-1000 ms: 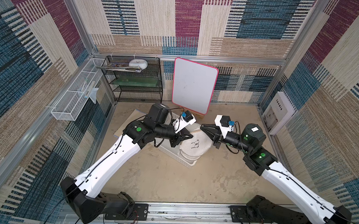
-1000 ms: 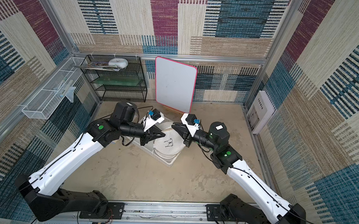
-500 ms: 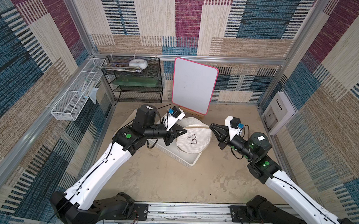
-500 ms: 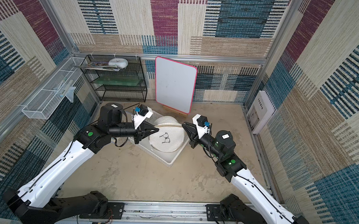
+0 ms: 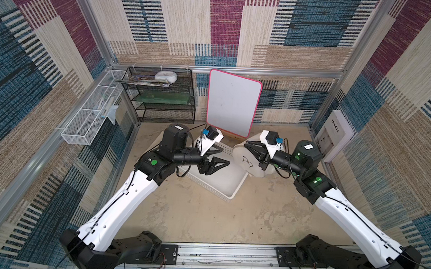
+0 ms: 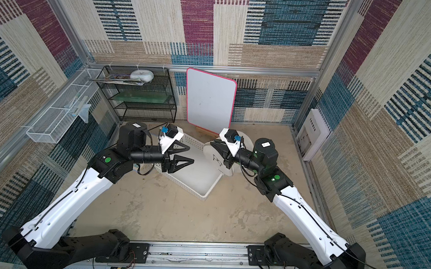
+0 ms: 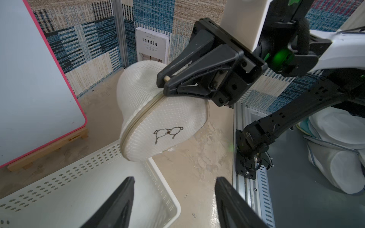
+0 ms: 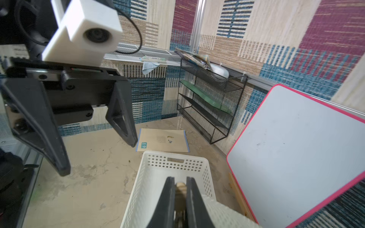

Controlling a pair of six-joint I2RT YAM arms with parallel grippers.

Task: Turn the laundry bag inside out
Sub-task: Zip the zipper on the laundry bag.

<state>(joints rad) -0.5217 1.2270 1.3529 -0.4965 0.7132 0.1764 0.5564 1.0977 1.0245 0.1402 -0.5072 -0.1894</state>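
Observation:
The laundry bag (image 5: pixel 249 162) (image 6: pixel 216 163), white mesh with a dark spectacles mark, hangs in the air beside the far right corner of the white perforated basket (image 5: pixel 232 193) (image 6: pixel 205 194). My right gripper (image 5: pixel 246 143) (image 6: pixel 211 143) is shut on its rim seam; the left wrist view shows the jaws pinching the seam of the bag (image 7: pixel 158 122). A beige bit of rim sits between the right gripper (image 8: pixel 180 181) jaws. My left gripper (image 5: pixel 225 156) (image 6: pixel 191 153) (image 7: pixel 173 179) stands open over the basket, apart from the bag, nothing between its fingers.
A pink-edged whiteboard (image 5: pixel 232 103) leans on the back wall just behind the basket. A black wire shelf (image 5: pixel 165 99) holding a white dish (image 5: pixel 165 75) stands back left. A book (image 5: pixel 336 136) leans on the right wall. A paper envelope (image 8: pixel 162 140) lies on the floor.
My left gripper has let go of the bag and opened. The right arm has stayed nearly in place with the bag, which now hangs from it alone off the basket's side.

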